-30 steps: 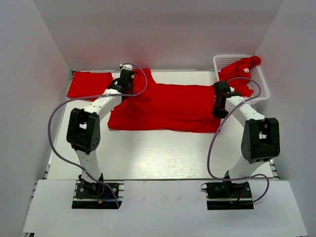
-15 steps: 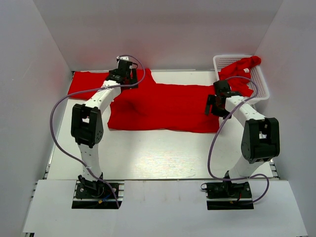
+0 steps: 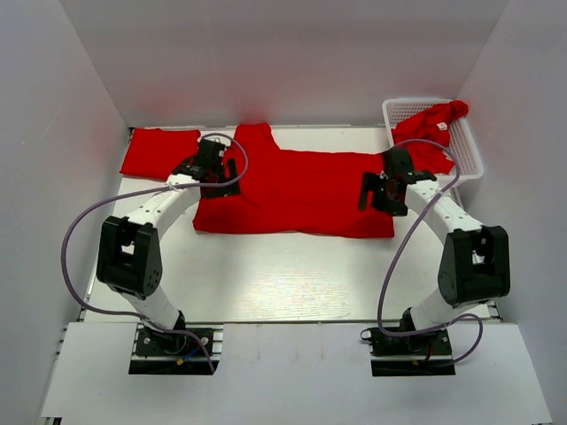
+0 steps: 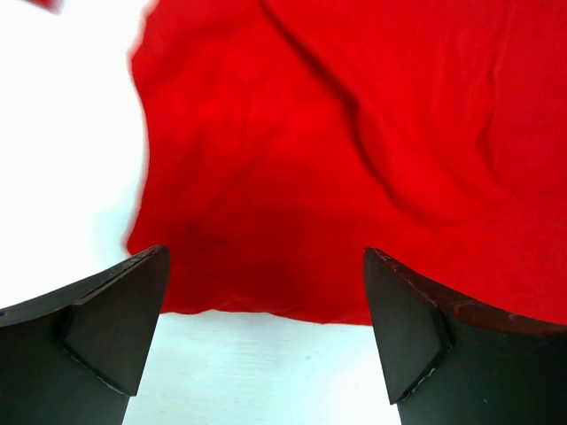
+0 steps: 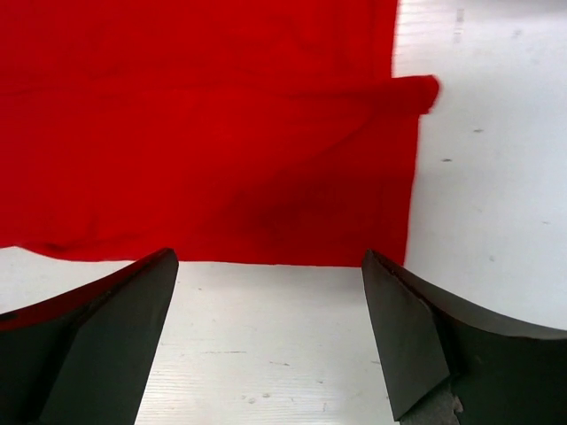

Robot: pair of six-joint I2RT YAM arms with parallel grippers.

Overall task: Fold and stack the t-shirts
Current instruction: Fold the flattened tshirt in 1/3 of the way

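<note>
Left claw (image 4: 264, 283): apart, pulling back from the far edge of the desk (image 3: 283, 266) over the t-shirt (image 3: 292, 190).
Right claw (image 5: 268, 283): apart, shifting slightly left.

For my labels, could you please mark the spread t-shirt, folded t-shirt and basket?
spread t-shirt (image 3: 301, 195), top external view, its middle
folded t-shirt (image 3: 158, 150), top external view, its middle
basket (image 3: 406, 112), top external view, bare lattice

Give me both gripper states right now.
Left gripper: open, empty, above the spread t-shirt.
Right gripper: open, empty, above the same shirt's edge.

T-shirt (image 3: 292, 190) between folded shirt (image 3: 159, 152) and basket (image 3: 409, 108)
</note>
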